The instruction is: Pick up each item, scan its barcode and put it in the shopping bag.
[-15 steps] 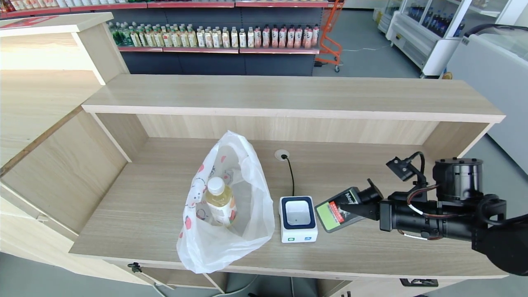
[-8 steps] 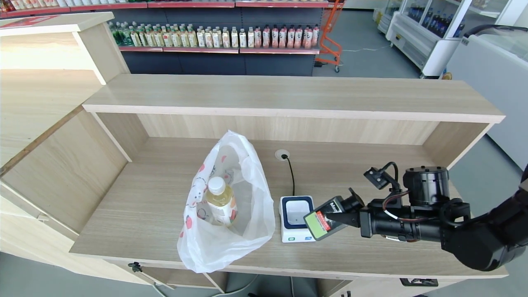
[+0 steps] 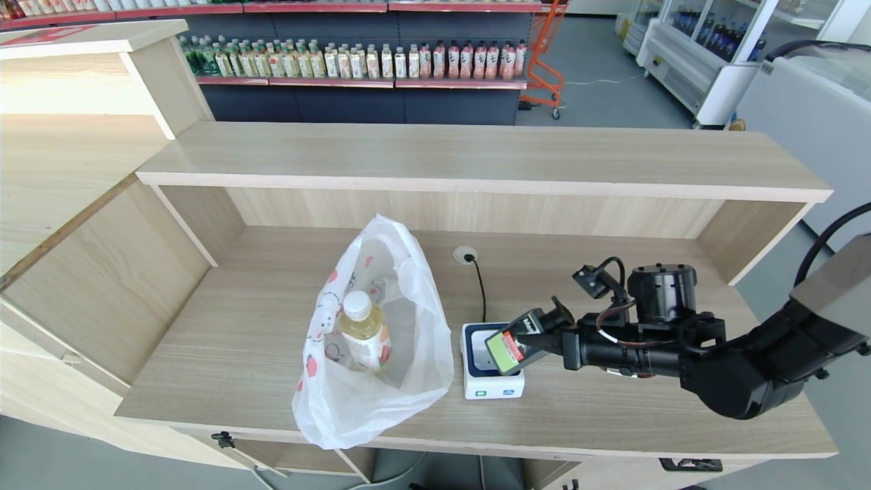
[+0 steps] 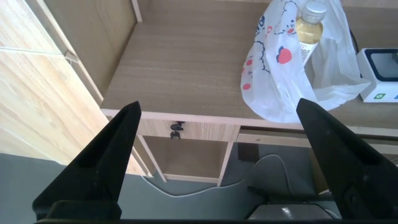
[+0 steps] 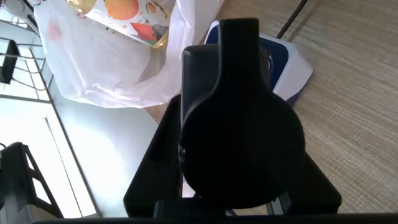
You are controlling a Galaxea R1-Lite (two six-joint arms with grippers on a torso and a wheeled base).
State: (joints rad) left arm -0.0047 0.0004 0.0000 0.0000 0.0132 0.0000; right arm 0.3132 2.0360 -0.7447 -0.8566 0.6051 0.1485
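Holding pump bottle over scanner (image 3: 492, 389), right arm (image 3: 633, 351) extends horizontally.

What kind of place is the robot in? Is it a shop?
Most likely a small shop's checkout. There are shelves of bottled drinks at the back, coolers at the side, and the right gripper holds a pump bottle over a barcode scanner beside a shopping bag on the counter.
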